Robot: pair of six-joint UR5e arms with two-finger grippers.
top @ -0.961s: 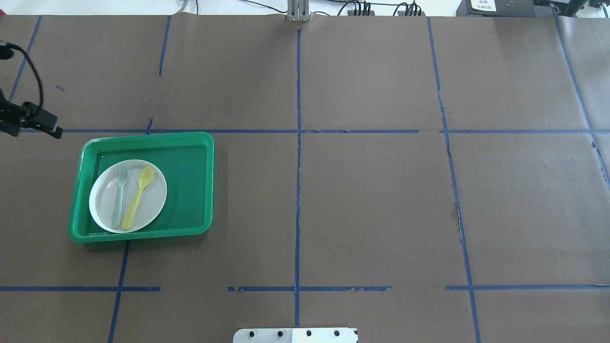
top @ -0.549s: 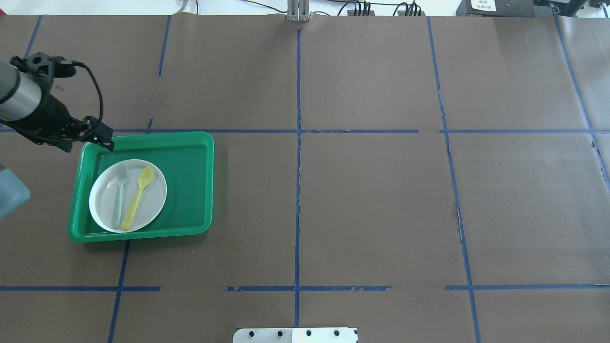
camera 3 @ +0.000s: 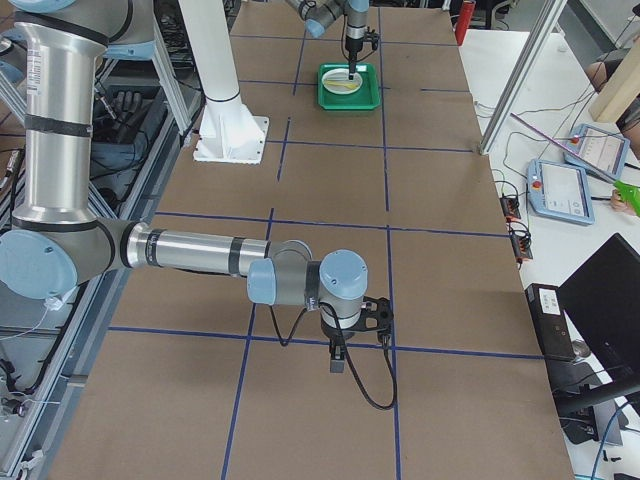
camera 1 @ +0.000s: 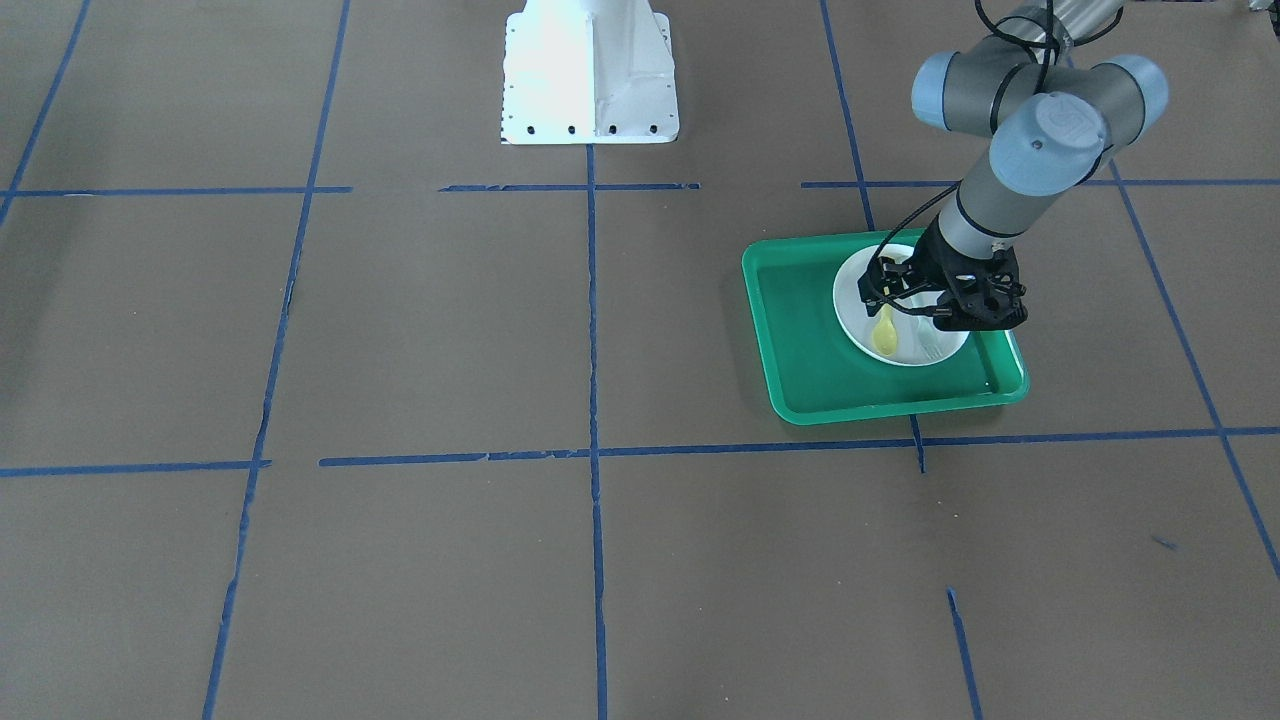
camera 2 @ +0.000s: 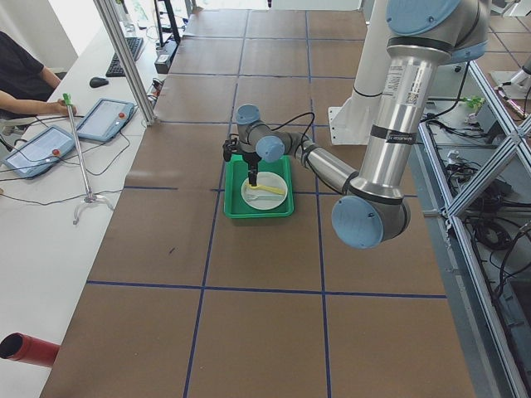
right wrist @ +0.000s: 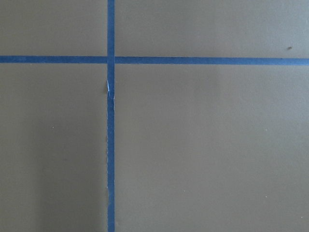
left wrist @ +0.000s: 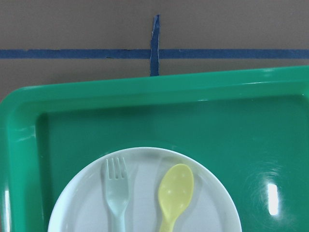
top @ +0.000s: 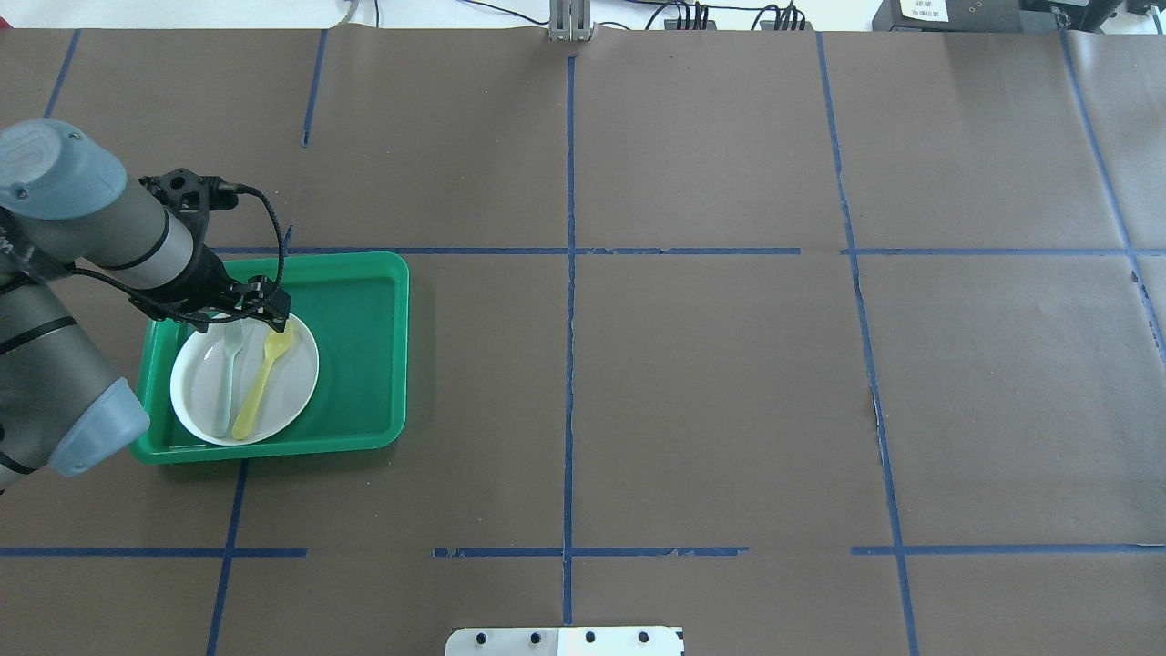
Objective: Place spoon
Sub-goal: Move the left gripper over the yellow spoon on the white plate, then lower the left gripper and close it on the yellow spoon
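The pale yellow spoon (top: 259,383) lies on a white plate (top: 296,378) inside a green tray (top: 364,355), next to a grey-green fork (top: 225,392). My left gripper (top: 273,321) hangs just above the far part of the plate, over the spoon's bowl, and is wide open and empty. The left wrist view shows the spoon's bowl (left wrist: 176,191), the fork's tines (left wrist: 116,183), the plate (left wrist: 145,164) and the tray (left wrist: 145,121), with no fingers in frame. My right gripper (camera 3: 337,362) hangs over bare table far from the tray; it is empty, but I cannot tell whether it is open or closed.
The table is brown paper marked with a grid of blue tape lines (top: 569,273). The robot's white base (camera 1: 588,70) stands at the table's near edge. The tray sits in the left half of the overhead view.
My left arm has swung in from the left edge, to the right and nearer, until its gripper is over the plate. The spoon, fork, plate and tray have not moved.
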